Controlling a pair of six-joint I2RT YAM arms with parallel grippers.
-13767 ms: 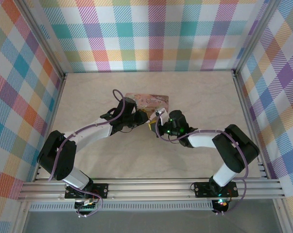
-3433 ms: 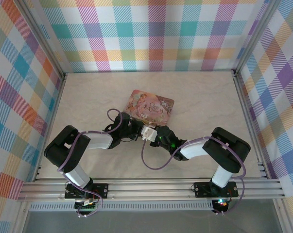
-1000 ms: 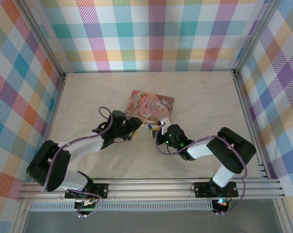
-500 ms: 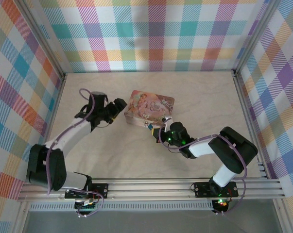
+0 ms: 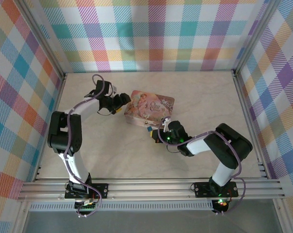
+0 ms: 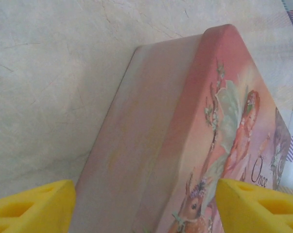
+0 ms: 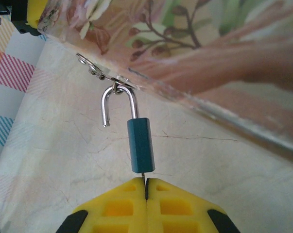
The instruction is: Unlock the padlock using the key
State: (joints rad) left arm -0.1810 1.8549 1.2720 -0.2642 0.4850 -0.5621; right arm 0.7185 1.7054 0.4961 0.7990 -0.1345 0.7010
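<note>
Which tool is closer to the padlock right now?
Right. The right tool is at the base of the padlock, shut on the key; the left tool stands open at the left end of the tin.

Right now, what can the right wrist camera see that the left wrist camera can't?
Right wrist camera: the little blue padlock, its shackle swung open and hooked on a latch, plus the right gripper pinched shut on the thin key under the lock. Left wrist camera: the fairy picture on top, and the left gripper with its yellow fingers wide apart. Both: the pink tin and the pale table.
</note>
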